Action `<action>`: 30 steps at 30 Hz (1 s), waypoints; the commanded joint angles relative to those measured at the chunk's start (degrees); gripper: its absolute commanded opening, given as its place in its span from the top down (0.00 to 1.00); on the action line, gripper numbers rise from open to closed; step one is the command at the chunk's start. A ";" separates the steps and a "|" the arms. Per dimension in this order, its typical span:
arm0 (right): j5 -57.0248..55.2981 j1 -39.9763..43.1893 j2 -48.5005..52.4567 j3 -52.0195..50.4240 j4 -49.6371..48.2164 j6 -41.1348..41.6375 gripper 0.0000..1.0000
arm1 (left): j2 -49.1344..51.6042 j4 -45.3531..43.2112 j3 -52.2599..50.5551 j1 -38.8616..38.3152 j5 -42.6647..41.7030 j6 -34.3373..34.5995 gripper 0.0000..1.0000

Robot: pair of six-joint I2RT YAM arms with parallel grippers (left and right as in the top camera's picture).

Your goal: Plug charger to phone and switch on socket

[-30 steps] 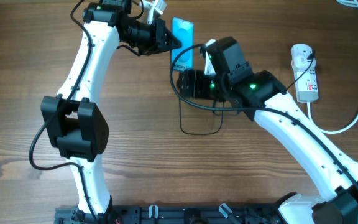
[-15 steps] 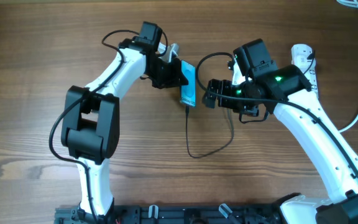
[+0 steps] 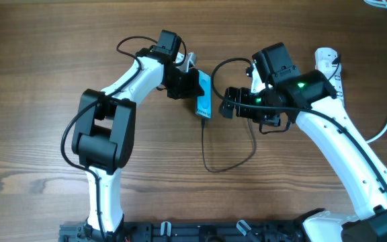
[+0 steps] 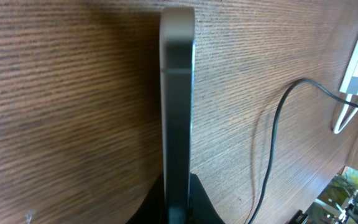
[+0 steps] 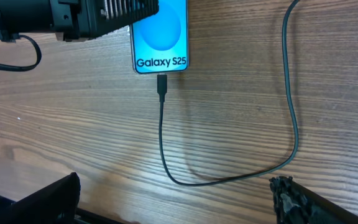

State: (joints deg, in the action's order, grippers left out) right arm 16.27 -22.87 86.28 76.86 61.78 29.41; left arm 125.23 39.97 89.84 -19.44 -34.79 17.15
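1. The right gripper (image 5: 176, 186) hangs well above the table (image 5: 61, 124), spread wide with nothing inside it.
2. Just ahead of it lies the charger (image 5: 161, 124). Its thin black cable loops across the wood and runs back up past the gripper's right side.
3. Further ahead, the charger's connector tip sits in the short edge of the phone (image 5: 160, 31), directly below the "Galaxy S25" lettering on the bright screen.
4. The left gripper (image 3: 195, 87) pinches the phone at the end away from the connector. In the left wrist view the phone appears edge-on, clamped between the jaws.
5. The socket (image 3: 324, 55) lies behind the right gripper, beyond its arm and well apart from the phone. The arm partly hides it, so I cannot tell how its switch is set.
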 commanded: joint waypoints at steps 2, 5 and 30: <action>0.11 -0.13 -1.01 0.28 0.66 -0.94 0.00 | 2.40 -1.62 -0.02 -0.15 2.14 0.04 0.85; 0.11 -0.13 -1.01 0.26 0.83 -0.92 0.00 | 2.40 -0.94 -0.02 -0.15 4.52 0.02 0.78; -13.09 26.62 -0.15 12.15 15.06 -1.62 0.00 | -17.20 20.87 4.59 4.72 31.04 -3.21 0.00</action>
State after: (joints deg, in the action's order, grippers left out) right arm 4.82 -2.17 86.30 82.54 75.59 28.97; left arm 118.67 61.58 92.42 -14.59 -10.04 15.14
